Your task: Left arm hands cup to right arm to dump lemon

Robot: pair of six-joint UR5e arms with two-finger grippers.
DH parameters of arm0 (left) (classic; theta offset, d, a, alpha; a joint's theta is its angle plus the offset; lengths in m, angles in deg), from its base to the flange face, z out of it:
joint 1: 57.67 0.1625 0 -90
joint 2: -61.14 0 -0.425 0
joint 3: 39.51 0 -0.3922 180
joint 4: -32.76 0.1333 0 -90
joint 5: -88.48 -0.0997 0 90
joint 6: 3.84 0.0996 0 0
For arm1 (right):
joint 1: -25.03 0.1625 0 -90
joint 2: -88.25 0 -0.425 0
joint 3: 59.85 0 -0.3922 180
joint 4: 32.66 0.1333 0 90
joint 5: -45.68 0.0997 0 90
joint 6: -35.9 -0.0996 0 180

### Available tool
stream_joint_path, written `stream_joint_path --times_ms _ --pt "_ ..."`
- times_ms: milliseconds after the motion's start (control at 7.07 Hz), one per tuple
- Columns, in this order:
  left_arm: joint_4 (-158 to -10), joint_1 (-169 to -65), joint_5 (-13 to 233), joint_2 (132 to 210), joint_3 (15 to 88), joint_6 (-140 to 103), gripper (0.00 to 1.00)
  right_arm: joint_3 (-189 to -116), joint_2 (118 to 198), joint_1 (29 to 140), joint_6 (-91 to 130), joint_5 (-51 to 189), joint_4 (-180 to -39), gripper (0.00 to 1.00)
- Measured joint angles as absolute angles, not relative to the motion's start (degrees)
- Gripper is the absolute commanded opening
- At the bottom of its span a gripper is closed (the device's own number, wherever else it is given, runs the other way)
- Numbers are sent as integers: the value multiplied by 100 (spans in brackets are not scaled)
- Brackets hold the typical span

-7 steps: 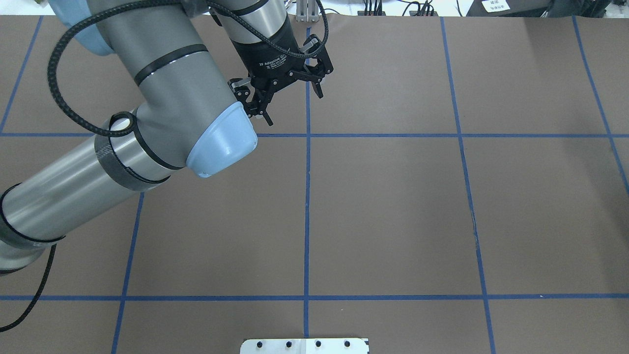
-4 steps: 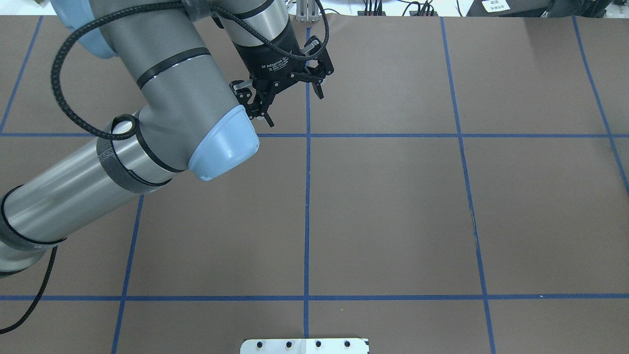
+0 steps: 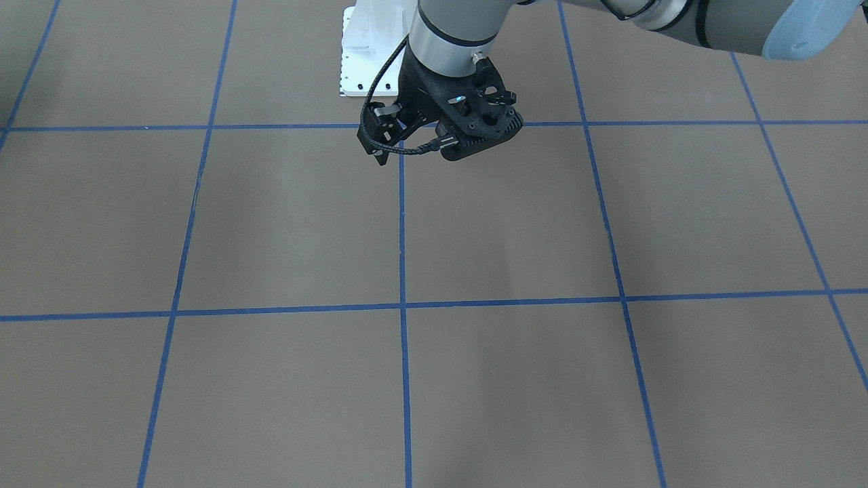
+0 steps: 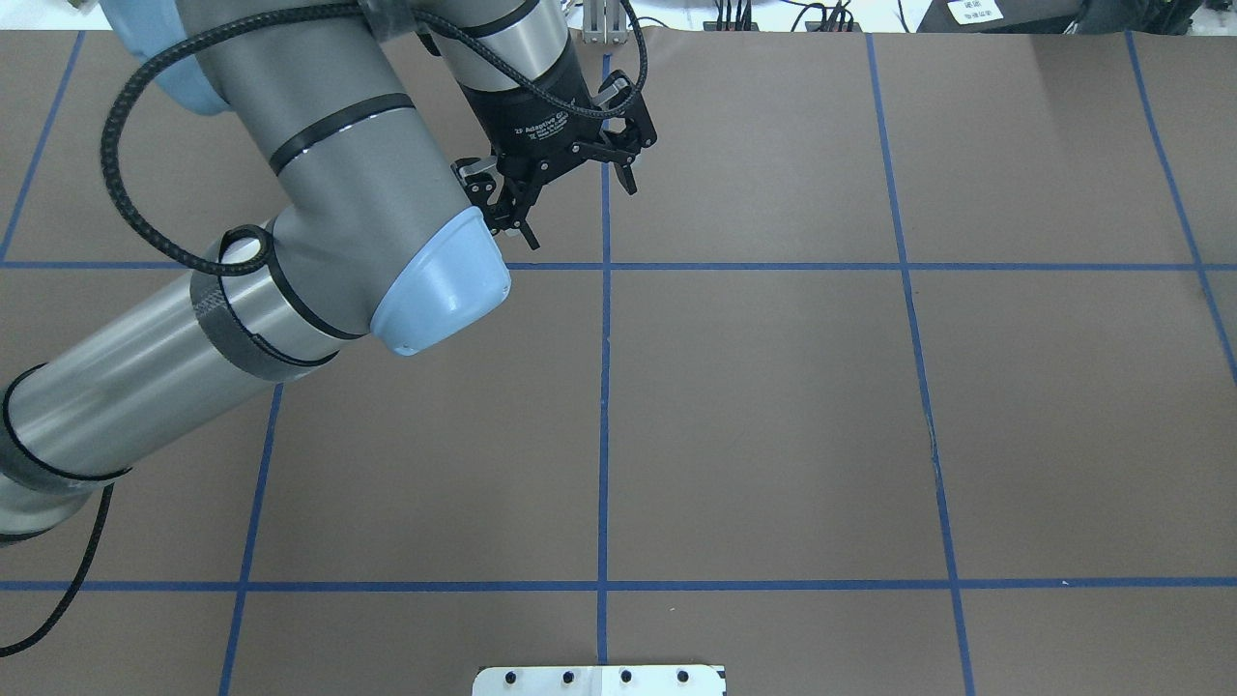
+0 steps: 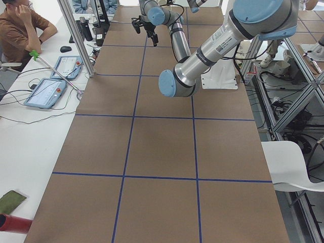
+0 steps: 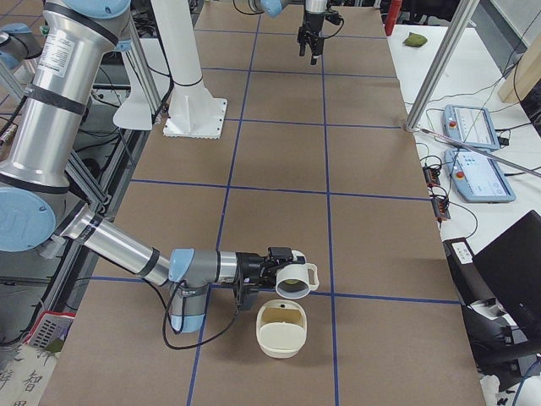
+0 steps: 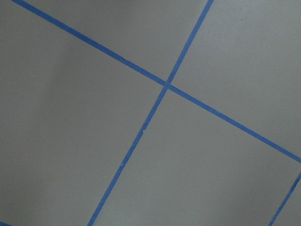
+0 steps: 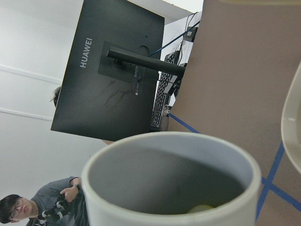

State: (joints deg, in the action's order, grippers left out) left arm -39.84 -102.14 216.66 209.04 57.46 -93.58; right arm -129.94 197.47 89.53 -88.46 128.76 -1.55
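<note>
The cup (image 6: 297, 280) lies sideways at the right gripper (image 6: 277, 270)'s tip, lemon (image 8: 201, 207) inside.

I record the left arm (image 4: 329, 184): grey tubes, light-blue joint cap (image 4: 440, 290), braided black cable (image 4: 103, 159); left gripper (image 4: 578, 211) black, white lettering, apparently "2F Adaptive".

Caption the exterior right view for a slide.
Right arm holds the cup sideways, lemon inside, beside a cream bowl; left arm hangs far off.

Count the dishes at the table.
2: a mug, tipped sideways at the right gripper, and a cream bowl on the table beside it. More may be hidden.
</note>
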Motion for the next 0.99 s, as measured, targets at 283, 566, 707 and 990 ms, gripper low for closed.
stream_joint_path --times_ms 283,566,707,990 --pt "-3984 -10214 21618 20927 5744 -9358 100 -12848 19657 9202 -9795 13114 -155 33" --pt "-3984 -10201 21563 20932 5741 -9358 100 -12741 19572 9536 -10591 13469 -137 33" --pt "-3984 -10188 21521 20935 5739 -9358 100 -12686 19568 9610 -11020 13535 -67 33" --pt "-3984 -10180 21427 20935 5734 -9354 100 -12396 19552 9651 -11818 13558 293 33"
